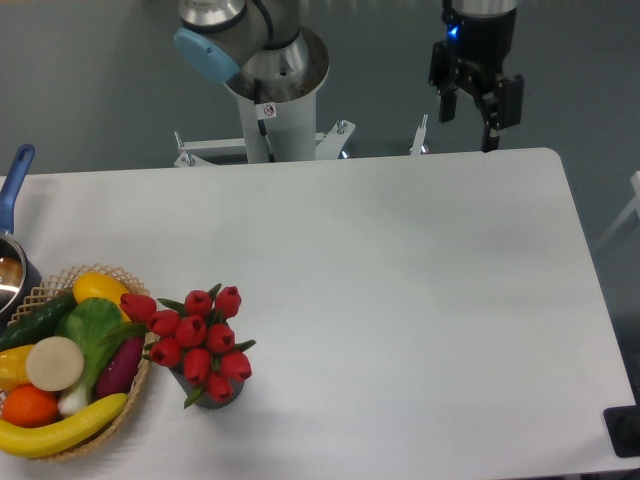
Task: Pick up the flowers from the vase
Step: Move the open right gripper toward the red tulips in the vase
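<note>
The flowers [196, 340], a bunch of red tulip buds with green leaves, stand in the vase [212, 396], a small dark grey cylinder mostly hidden under the blooms, at the front left of the white table [400, 300]. My gripper [470, 126] hangs at the far right edge of the table, well away from the flowers, above the back edge. Its two black fingers are spread apart with nothing between them.
A wicker basket [120, 415] with fruit and vegetables sits right beside the vase on its left, touching the blooms. A pot with a blue handle [14, 180] is at the left edge. The robot base [270, 100] stands behind the table.
</note>
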You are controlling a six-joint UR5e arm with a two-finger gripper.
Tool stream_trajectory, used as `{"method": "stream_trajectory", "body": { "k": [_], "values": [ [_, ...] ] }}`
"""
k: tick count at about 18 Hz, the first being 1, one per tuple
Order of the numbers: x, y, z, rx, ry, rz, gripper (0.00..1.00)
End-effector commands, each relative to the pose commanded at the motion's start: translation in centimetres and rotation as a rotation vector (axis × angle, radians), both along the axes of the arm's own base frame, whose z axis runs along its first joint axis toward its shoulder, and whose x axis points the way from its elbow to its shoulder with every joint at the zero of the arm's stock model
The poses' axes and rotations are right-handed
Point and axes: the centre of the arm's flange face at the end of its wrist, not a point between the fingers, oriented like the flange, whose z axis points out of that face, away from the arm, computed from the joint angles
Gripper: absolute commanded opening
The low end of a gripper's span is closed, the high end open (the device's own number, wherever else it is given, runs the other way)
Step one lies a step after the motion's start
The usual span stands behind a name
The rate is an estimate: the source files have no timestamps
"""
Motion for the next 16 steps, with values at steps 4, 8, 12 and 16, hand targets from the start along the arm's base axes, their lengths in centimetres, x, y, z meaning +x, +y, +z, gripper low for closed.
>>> {"method": "stream_trajectory", "body": {
  "k": [4, 8, 12, 16],
  "values": [
    [0.2, 0.1, -0.3, -0.001, -0.007, 0.0, 1.0],
    [0.5, 0.4, -0.9, 0.002, -0.021, -0.005, 1.0],
    [2.0, 1.1, -2.8, 0.107, -0.136, 0.127, 1.0],
    [3.5, 3.4, -4.5, 0.152, -0.248, 0.223, 1.0]
  ]
}}
